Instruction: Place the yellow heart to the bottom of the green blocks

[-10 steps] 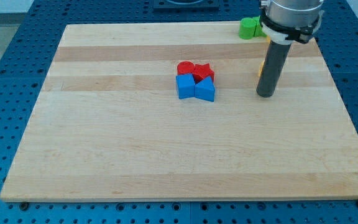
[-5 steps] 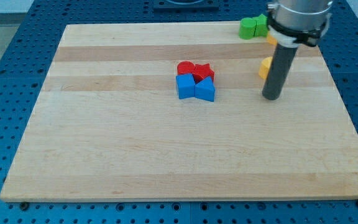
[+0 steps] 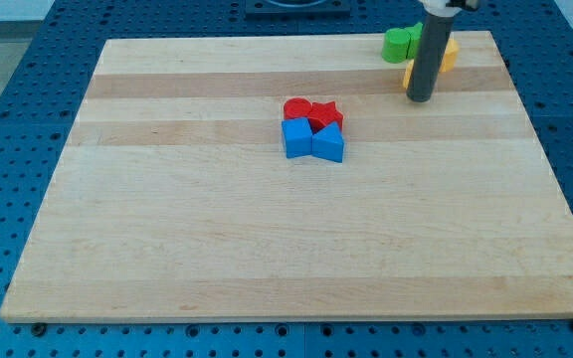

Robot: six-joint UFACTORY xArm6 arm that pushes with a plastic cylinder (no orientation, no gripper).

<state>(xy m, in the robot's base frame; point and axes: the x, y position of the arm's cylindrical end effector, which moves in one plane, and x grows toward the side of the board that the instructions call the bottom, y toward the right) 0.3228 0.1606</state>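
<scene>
My tip [image 3: 421, 97] rests on the board near the view's top right. A small yellow block [image 3: 408, 76] peeks out on the rod's left side, just above the tip and touching the rod; its shape is mostly hidden. A second yellow block [image 3: 450, 54] shows on the rod's right side, also partly hidden. Two green blocks sit at the board's top edge: one [image 3: 398, 45] is in plain sight and the other [image 3: 416, 34] is partly behind the rod. The left yellow block lies just below the green blocks.
A cluster sits near the board's middle: a red round block [image 3: 296, 108], a red star-like block [image 3: 327, 115], a blue cube [image 3: 296, 138] and a blue wedge-like block [image 3: 329, 145]. The board's top edge [image 3: 267, 40] runs just behind the green blocks.
My tip has moved toward the view's top and slightly left. The small yellow block moved with it, up toward the green blocks.
</scene>
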